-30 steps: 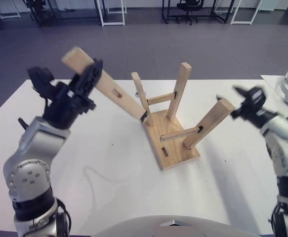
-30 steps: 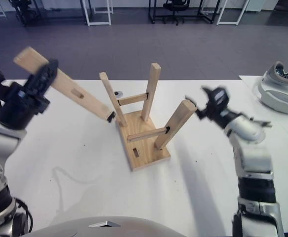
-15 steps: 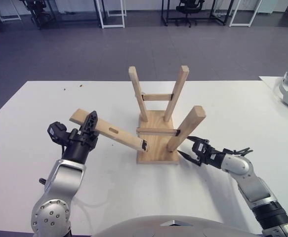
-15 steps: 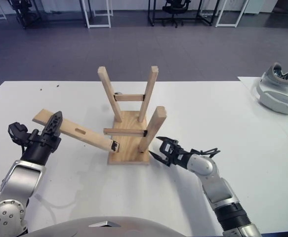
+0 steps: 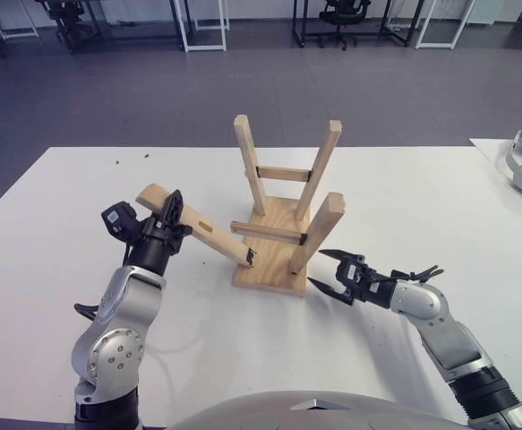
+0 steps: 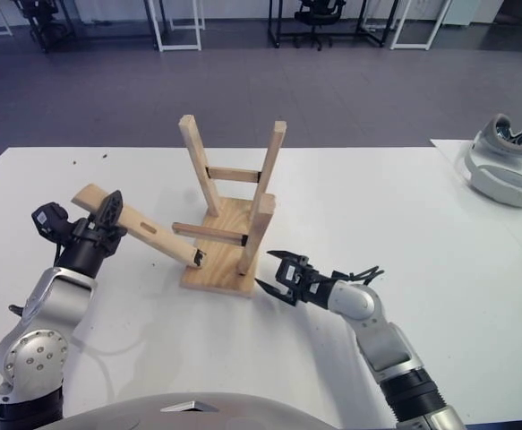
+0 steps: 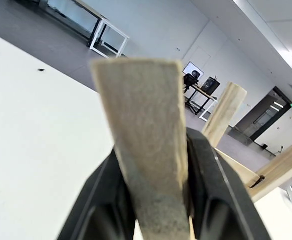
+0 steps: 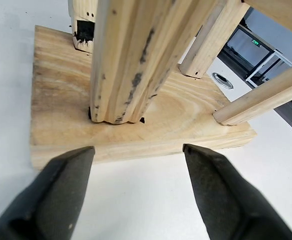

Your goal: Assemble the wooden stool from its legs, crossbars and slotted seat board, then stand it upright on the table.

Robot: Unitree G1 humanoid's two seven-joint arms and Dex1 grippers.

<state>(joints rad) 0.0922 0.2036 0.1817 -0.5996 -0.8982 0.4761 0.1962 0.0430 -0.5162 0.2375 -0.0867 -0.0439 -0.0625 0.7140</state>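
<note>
Left eye view gives you the relation that matters: the loose leg lies slanted. Its long axis runs from the left gripper, which is clamped on its upper end, down and to the right to the left edge of the seat board. The lower end sits right at the board's near left corner, touching or nearly so; you cannot tell whether it is in a slot. The board lies flat on the table, underside up, with three legs standing on it. The free end of the near crossbar points left, just above the slanted leg.

Your left arm is the one that counts here — it already has the piece. The leg probably has to swing upright about its lower end so its side mortise meets that crossbar.

The right gripper rests low, fingers spread wide, just beside the near right edge of the board and apart from it. In the right wrist view the board's edge spans the gap between the fingers.

Against half a second ago, the board has turned and slid a little left. The loose leg now slants more steeply — its gripped end sits higher and farther right. The right gripper has followed the board leftward.
</note>
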